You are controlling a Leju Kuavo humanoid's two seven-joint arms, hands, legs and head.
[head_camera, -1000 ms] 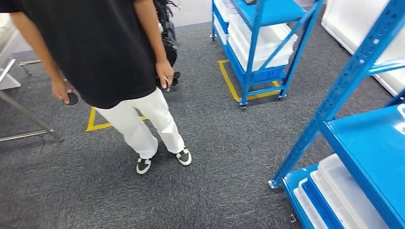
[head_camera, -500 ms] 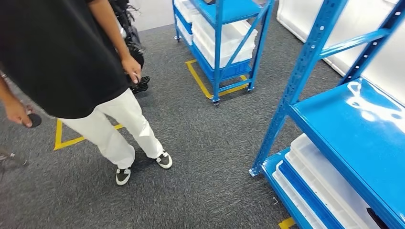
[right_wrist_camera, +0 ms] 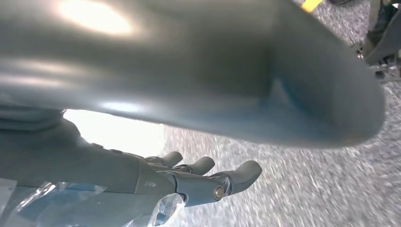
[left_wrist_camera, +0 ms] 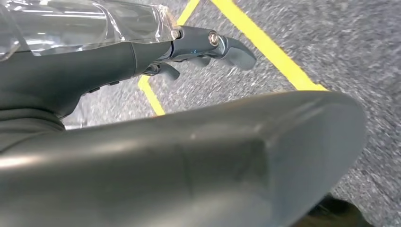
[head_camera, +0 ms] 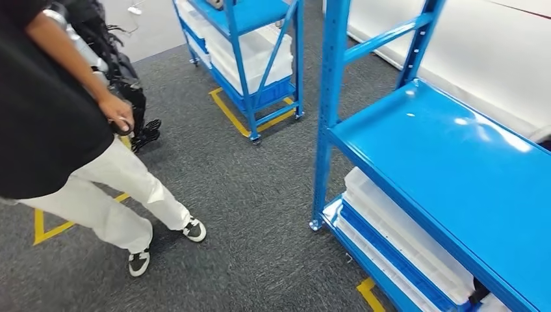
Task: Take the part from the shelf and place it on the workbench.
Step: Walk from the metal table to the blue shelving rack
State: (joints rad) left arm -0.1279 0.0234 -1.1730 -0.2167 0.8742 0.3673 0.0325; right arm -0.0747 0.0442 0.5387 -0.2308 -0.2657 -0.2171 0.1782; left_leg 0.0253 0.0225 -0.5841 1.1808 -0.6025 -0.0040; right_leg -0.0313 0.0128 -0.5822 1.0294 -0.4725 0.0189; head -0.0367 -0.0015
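A tall blue shelf (head_camera: 442, 149) stands close on the right in the head view, its middle board glossy and bare. White trays (head_camera: 403, 240) lie on its bottom level. My left hand (left_wrist_camera: 142, 61) hangs over grey carpet with its fingers (left_wrist_camera: 222, 45) stretched out and nothing in them. My right hand (right_wrist_camera: 142, 175) also hangs over carpet, fingers (right_wrist_camera: 236, 175) extended and apart, holding nothing.
A person (head_camera: 58, 130) in a black shirt and white trousers stands close at the left, one hand (head_camera: 118, 116) near the hip. A second blue rack (head_camera: 250, 39) with white bins stands further back inside yellow floor tape (head_camera: 227, 110). Grey carpet lies between the racks.
The camera has swung to the right. The near shelf now takes up much more of the picture, and the person and the far rack have slid leftward in it.
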